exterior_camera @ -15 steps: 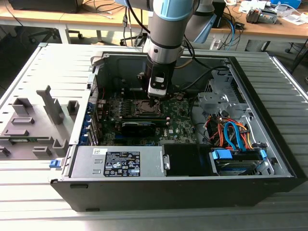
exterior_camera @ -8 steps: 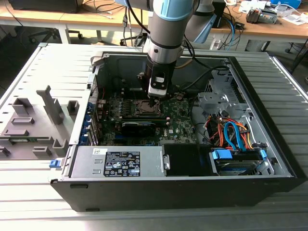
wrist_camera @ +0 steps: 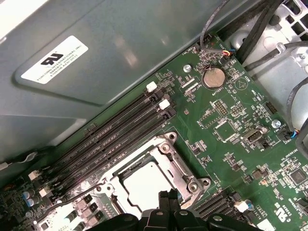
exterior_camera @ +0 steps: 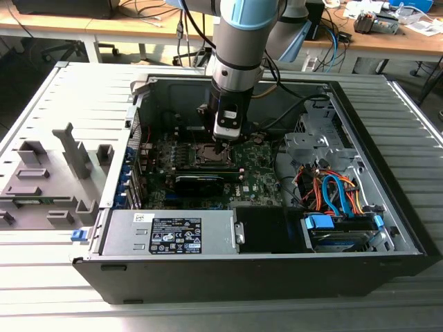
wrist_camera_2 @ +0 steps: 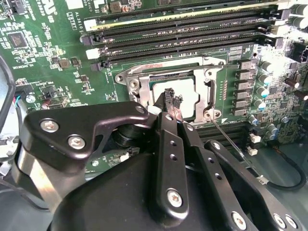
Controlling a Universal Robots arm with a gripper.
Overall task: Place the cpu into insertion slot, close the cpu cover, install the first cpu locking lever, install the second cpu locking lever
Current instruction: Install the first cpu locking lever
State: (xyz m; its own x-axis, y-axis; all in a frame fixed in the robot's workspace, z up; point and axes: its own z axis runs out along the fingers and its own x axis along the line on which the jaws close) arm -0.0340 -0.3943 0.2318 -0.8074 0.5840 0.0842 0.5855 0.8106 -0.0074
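The cpu (wrist_camera_2: 186,92) shows its silvery top inside the insertion slot (exterior_camera: 206,155) on the green board. The cpu cover (wrist_camera_2: 137,83) lies flat around it, and its square window frames the chip. My gripper (wrist_camera_2: 171,98) hangs just over the chip's edge, fingers pressed together with nothing between them. A thin metal locking lever (wrist_camera_2: 230,144) sticks up at an angle beside the socket, unlatched. In the first wrist view the cpu (wrist_camera: 144,185) and the cpu cover (wrist_camera: 180,168) sit just beyond my gripper (wrist_camera: 168,196). In the exterior view my gripper (exterior_camera: 223,146) points down at the socket.
Long black memory slots (wrist_camera_2: 183,38) run along one side of the socket. A black block (exterior_camera: 201,181) lies close in front of it. The power supply (exterior_camera: 173,234) and coloured cables (exterior_camera: 332,190) fill the case front and right. A grey fixture (exterior_camera: 48,180) stands outside on the exterior view's left.
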